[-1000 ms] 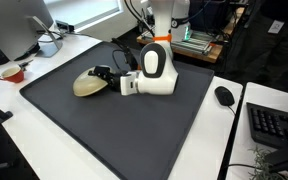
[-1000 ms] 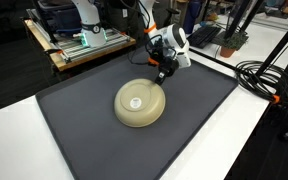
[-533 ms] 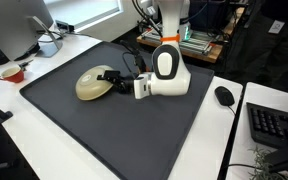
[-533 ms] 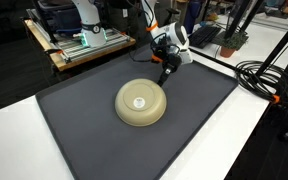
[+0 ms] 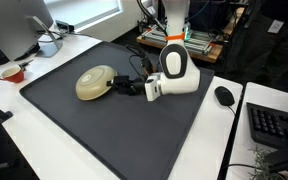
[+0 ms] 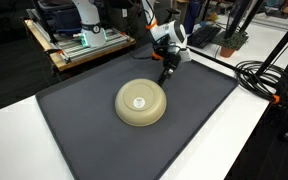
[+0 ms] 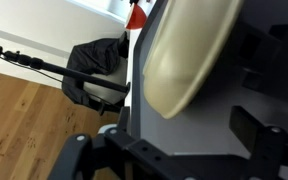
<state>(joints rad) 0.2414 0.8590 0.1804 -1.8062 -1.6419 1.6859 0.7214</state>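
A beige bowl (image 5: 94,82) lies upside down on the dark grey mat (image 5: 104,130); it shows in both exterior views (image 6: 141,103). My gripper (image 5: 120,87) (image 6: 165,73) hangs low over the mat just beside the bowl's rim, fingers spread and empty, apart from the bowl. In the wrist view the bowl's side (image 7: 184,50) fills the top, with dark fingers (image 7: 239,92) along the bottom over bare mat.
A computer mouse (image 5: 224,96) and a keyboard (image 5: 276,125) lie on the white table past the mat's edge. A red cup (image 5: 12,73) and a monitor (image 5: 19,25) stand on the other side. Cables (image 6: 264,80) and an equipment cart (image 6: 84,42) border the mat.
The arm has come lower and shifted across the mat, and the gripper is still just beside the bowl's rim. The bowl stays upside down in about the same place.
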